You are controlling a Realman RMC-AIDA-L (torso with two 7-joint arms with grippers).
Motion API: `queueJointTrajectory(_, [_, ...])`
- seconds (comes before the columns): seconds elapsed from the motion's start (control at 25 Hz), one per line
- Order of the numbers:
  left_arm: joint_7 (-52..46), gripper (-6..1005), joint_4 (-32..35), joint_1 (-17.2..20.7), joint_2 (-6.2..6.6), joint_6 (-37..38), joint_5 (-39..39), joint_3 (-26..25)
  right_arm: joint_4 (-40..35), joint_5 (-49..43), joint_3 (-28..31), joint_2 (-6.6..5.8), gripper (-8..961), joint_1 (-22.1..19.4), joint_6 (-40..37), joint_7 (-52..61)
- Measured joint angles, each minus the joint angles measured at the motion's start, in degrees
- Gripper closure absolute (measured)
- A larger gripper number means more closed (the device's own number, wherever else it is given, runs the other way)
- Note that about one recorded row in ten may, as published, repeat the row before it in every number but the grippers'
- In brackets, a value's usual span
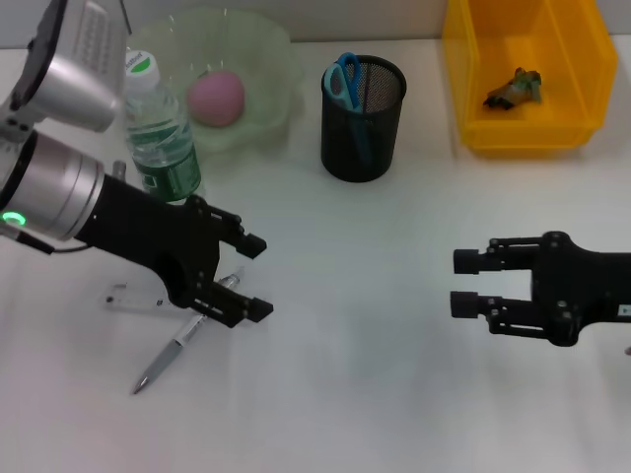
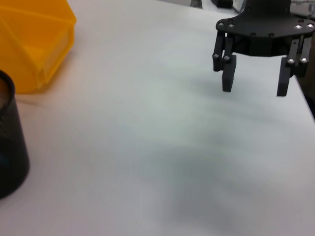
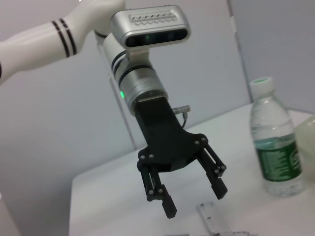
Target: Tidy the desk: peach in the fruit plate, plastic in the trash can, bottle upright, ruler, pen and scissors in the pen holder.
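Your left gripper (image 1: 245, 278) hangs low over the desk (image 1: 375, 394) at centre left of the head view, its jaws spread wide and holding nothing. The pen (image 1: 187, 337) lies just under and behind those fingertips: its upper end sits between the two fingers, and its body runs diagonally down toward the lower left of the frame, tip pointing that way. So the pen's long axis is largely across the way the claw points, not in line with it; I judge you would need to turn the wrist or draw back along the pen before closing on it.

The ruler (image 1: 133, 296) lies flat just to the left of the pen, partly hidden under the left arm, and runs nearly level across the frame.

The bottle (image 1: 161, 133) already stands upright close above the left arm, so watch your elbow room there. The peach (image 1: 216, 97) sits in the plate (image 1: 266, 59) at upper left.

The holder (image 1: 363, 118), top centre, already has the scissors (image 1: 345, 84) in it. The bin (image 1: 527, 128) at upper right holds a dark crumpled scrap.

Your right gripper (image 1: 467, 283) hovers at centre right, jaws apart and empty, well away from pen and ruler; the left is clearly nearer. Bare desk lies between the two claws.
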Motion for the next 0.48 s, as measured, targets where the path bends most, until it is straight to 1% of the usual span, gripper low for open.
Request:
queueJointTrajectory(0.04, [0.00,218,0.00,0.00,0.00,0.00,0.00,0.00,1.07,0.00,0.89,-0.05,422,-0.24,0.00,-0.60])
queueJointTrajectory(0.08, [-0.29,218,1.37,-1.59,-0.12,-0.26,2.09,1.09,1.67,0.00,1.38,-0.07,422,-0.39,0.00,-0.89])
queueJointTrajectory(0.24, [-1.62,219,1.90,-3.81,-0.19,-0.89,4.03,3.73,3.70,0.00,2.22,-0.05,422,-0.71,0.01,-1.21])
queueJointTrajectory(0.48, [-3.86,221,1.90,-5.16,-0.23,-3.37,7.91,10.29,5.76,0.10,2.31,0.26,422,-0.45,0.35,-1.24])
